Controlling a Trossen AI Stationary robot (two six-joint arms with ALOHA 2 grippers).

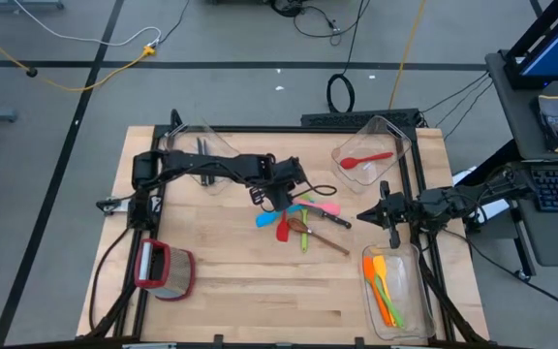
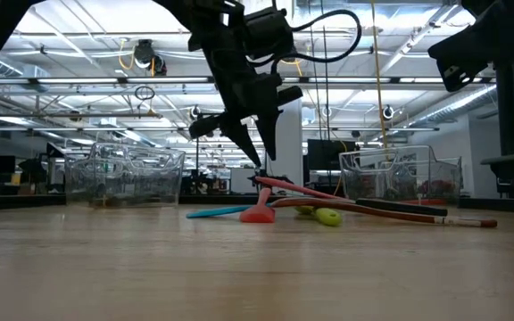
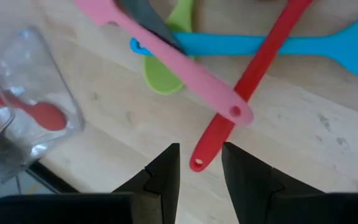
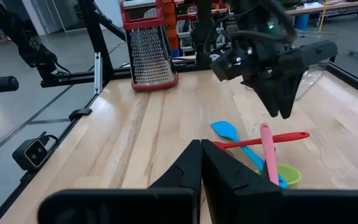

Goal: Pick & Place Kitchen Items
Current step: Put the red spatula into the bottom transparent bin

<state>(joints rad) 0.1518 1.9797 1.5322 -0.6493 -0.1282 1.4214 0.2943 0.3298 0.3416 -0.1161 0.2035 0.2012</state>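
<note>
A pale wooden desk (image 1: 260, 281) with a smooth, faintly grained top is seen from above, framed by black rails along its edges. Near the middle lies a loose pile of slim utensils: a pink spatula (image 3: 179, 65) crossing over a red utensil (image 3: 247, 87), a blue spatula (image 3: 278, 43) and a green spoon (image 3: 163, 78), with a dark-handled knife (image 1: 329, 219) beside them, all overlapping. The left arm reaches across from the desk's left side, and the left pincer (image 1: 266, 199) hangs above the far end of the red utensil's handle, its two dark fingers slightly apart and holding nothing. The right pincer (image 4: 201, 163) waits over the right side of the desk, well apart from the pile, its fingers pressed together and empty. At the far right corner a clear plastic bin (image 1: 396, 145) holds a red spoon (image 1: 366, 159); at the near right a second clear bin (image 1: 412, 318) holds orange, yellow and green utensils (image 1: 384, 291). Another clear bin (image 1: 187, 141) stands at the far left. A metal box grater (image 1: 163, 269) with a red rim lies near the left front corner. Bare wood stretches open across the front and between the pile and the grater.
</note>
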